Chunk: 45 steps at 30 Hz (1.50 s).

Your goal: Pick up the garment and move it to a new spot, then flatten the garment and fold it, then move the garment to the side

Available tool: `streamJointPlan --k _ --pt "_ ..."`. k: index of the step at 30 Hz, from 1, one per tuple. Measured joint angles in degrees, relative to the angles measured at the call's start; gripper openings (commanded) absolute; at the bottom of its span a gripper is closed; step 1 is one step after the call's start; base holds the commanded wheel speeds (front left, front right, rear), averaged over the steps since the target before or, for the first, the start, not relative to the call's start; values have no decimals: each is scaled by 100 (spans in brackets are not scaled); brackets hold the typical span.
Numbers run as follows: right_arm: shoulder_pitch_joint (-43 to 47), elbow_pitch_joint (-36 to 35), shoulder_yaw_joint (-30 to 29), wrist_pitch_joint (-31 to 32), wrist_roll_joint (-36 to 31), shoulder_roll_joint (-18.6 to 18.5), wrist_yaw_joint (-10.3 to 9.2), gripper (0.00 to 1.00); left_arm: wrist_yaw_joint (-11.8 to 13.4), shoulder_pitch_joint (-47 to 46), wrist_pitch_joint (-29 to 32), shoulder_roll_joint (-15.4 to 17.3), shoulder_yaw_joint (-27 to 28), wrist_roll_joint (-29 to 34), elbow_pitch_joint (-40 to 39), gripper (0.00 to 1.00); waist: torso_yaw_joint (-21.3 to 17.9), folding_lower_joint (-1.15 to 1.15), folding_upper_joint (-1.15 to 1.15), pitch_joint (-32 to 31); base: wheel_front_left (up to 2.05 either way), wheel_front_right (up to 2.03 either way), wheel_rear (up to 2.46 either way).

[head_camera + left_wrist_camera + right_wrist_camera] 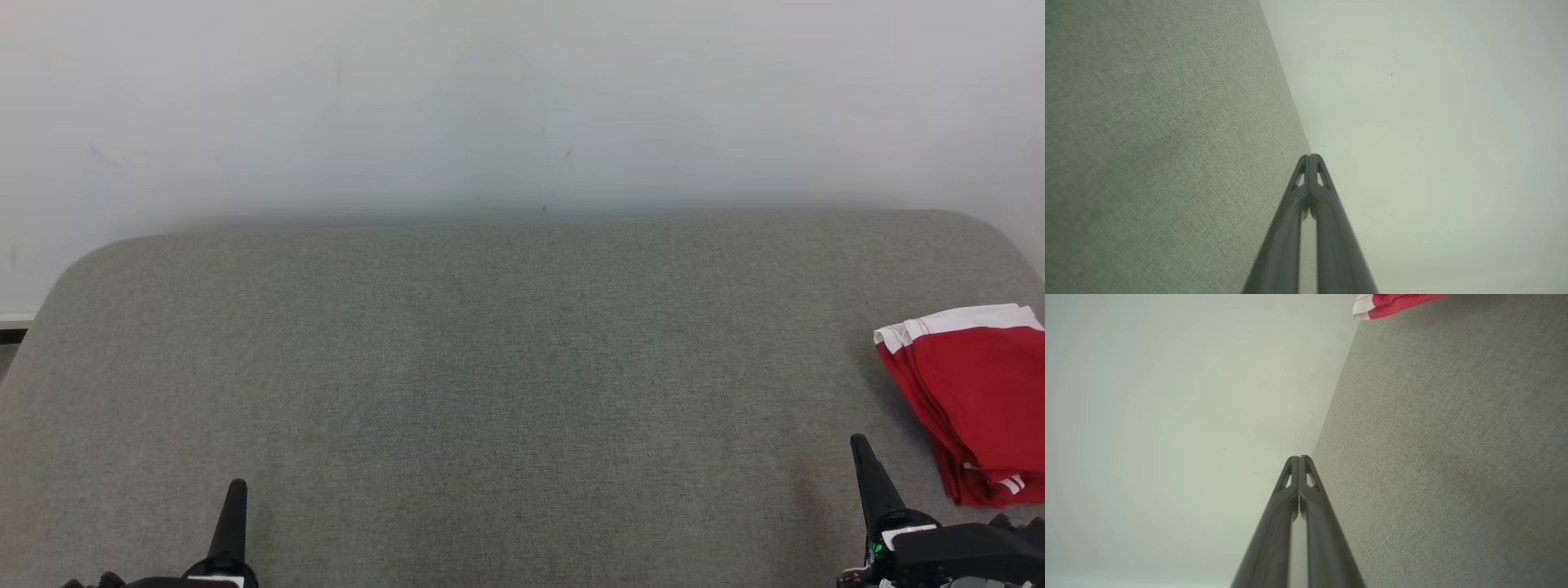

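**Apparently finished: folded garment lies off to the side, both arms low and empty**

Nearest, the left fingers [231, 518] and the right fingers [872, 482] rise from the near edge of the grey woven-fabric surface [522, 367], well apart from each other. Each pair is pressed together tip to tip with nothing between them, as both wrist views confirm. Both arms sit low, and the fingers point ahead along the surface toward the pale plain wall [522, 106]. They hang clear above the fabric.

Ahead of and between the two pairs lies only bare grey weave.

Just beyond the right fingers, and out to their right, lies the red cloth garment with a white waistband [980, 400]. It is folded into a compact layered stack by the surface's right edge, apart from the right fingers and far from the left fingers.

Judging by that neat stack at the side, the moving, flattening, folding and setting aside all look done. Nothing appears left.
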Motion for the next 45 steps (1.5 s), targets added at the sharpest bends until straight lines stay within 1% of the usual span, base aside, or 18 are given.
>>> streamJointPlan --k 32,37,45 --pt "-251 1 -172 230 1230 134 0 0 0 -215 335 -5 62 -1311 -102 0 24 -1 0 148 0 0 0" --pt "-268 2 -189 250 1368 145 0 0 0 -228 380 -7 66 -1429 -113 0 27 -1 0 164 0 0 0" --pt "-272 1 -191 250 1368 147 0 0 0 -231 380 -7 67 -1433 -115 0 27 -1 0 164 0 0 0"
